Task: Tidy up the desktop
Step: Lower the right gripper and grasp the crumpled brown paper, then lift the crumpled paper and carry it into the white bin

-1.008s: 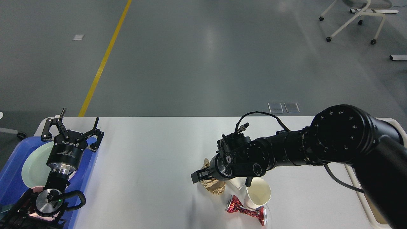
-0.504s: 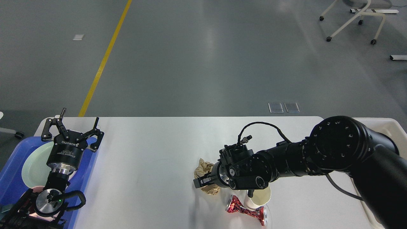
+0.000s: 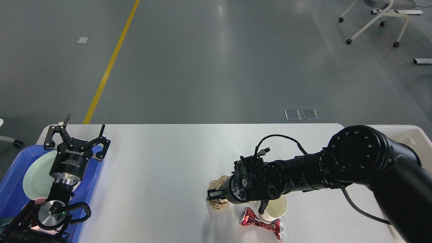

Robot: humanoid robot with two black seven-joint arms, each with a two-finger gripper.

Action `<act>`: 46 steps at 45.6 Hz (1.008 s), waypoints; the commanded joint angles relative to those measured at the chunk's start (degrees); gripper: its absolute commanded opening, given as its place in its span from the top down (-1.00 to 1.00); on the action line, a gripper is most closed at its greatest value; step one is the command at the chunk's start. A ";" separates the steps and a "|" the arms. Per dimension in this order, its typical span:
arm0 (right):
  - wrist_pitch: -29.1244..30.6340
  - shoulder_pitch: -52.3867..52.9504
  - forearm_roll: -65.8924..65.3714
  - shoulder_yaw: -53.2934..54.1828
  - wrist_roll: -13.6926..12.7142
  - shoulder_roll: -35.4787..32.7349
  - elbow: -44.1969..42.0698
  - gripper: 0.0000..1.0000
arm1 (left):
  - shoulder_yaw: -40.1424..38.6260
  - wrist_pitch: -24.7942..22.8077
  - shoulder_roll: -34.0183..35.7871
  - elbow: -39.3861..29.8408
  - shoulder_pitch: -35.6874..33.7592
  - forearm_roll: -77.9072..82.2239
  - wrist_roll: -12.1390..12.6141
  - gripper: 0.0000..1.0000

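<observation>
The white desktop (image 3: 158, 158) fills the lower part of the head view. A crumpled brown paper ball (image 3: 218, 184) lies on it at the centre front. My right gripper (image 3: 215, 195) is down on the ball, and paper shows both above and below its dark fingers. I see the fingers side-on as one bar, so I cannot tell whether they grip the ball. My left gripper (image 3: 85, 122) is open and empty, fingers spread, held above the left end of the desktop.
A white paper cup (image 3: 277, 208) and a crushed red can (image 3: 258, 222) lie just right of the ball, under my right wrist. A blue tray (image 3: 13, 175) holding a pale green plate (image 3: 35, 173) sits at the left edge. A cream bin (image 3: 415, 136) stands at the right edge.
My right gripper has come down and slightly right onto the paper ball, which now shows on both sides of the fingers. The left arm has not moved.
</observation>
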 commanded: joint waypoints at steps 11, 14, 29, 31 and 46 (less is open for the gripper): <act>0.18 1.37 6.22 -0.01 0.09 -0.17 0.60 1.00 | 0.00 0.00 0.00 0.00 0.00 0.00 0.03 -0.93; 0.79 2.51 6.92 -0.01 0.09 -0.35 1.13 1.00 | 0.00 0.00 0.00 0.00 0.00 0.00 -0.05 -0.93; 11.60 17.79 14.66 -1.41 0.09 -8.52 9.99 1.00 | 0.00 0.00 0.00 0.00 0.00 0.00 0.03 -0.93; 13.36 20.87 14.74 -2.02 0.09 -9.84 12.01 1.00 | 0.00 0.00 0.00 0.00 0.00 0.00 0.03 -0.93; 22.59 45.04 17.99 -12.39 0.26 -17.31 25.73 1.00 | 0.00 0.00 0.00 0.00 0.00 0.00 -0.05 -0.93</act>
